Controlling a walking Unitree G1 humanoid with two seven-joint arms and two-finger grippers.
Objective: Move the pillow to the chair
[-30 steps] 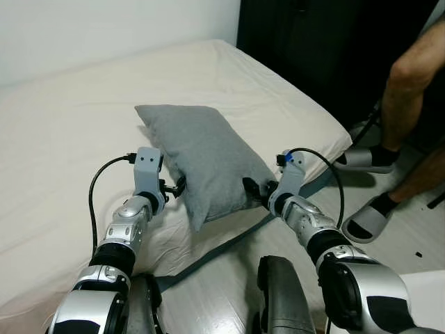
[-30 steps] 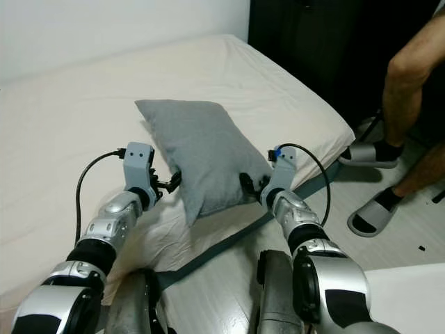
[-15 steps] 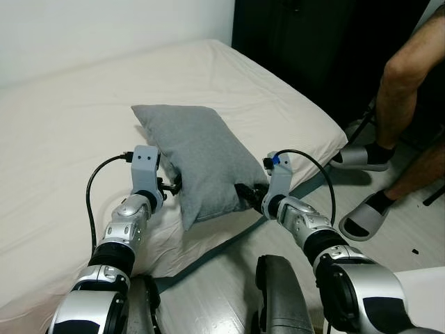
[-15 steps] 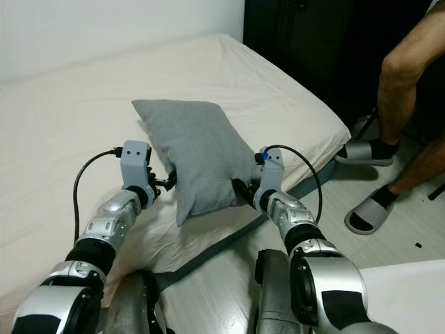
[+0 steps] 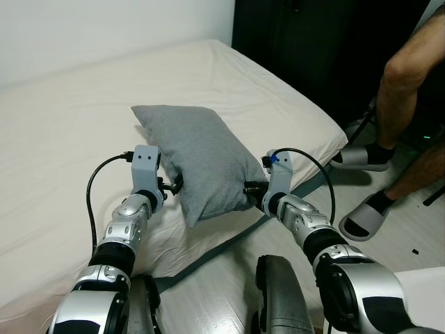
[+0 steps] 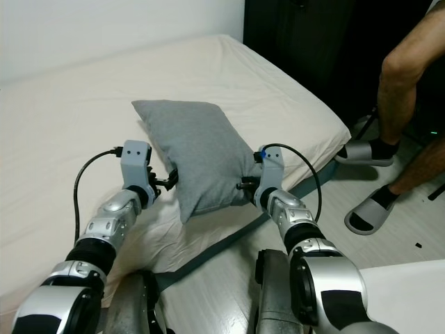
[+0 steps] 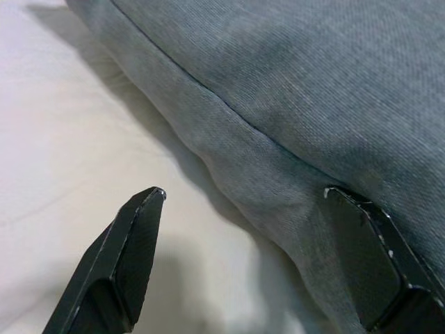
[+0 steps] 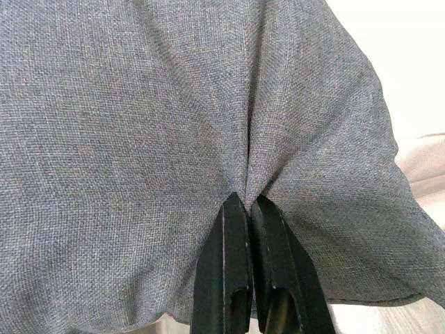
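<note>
The grasp was half made: the right claw [image 8: 249,209] had pinched the pillow [image 5: 201,156], while the left claw [image 7: 243,198], gaping astride its seam, needed closing before lifting.

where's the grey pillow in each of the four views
Left eye view: grey pillow at centre, on the bed, between both arms.
Right eye view: centre, slightly left.
Left wrist view: across the upper right, one finger of the open left pincer against its edge.
Right wrist view: spread across the frame.
Shared landmark: the fabric fold pinched by the right pincer.
</note>
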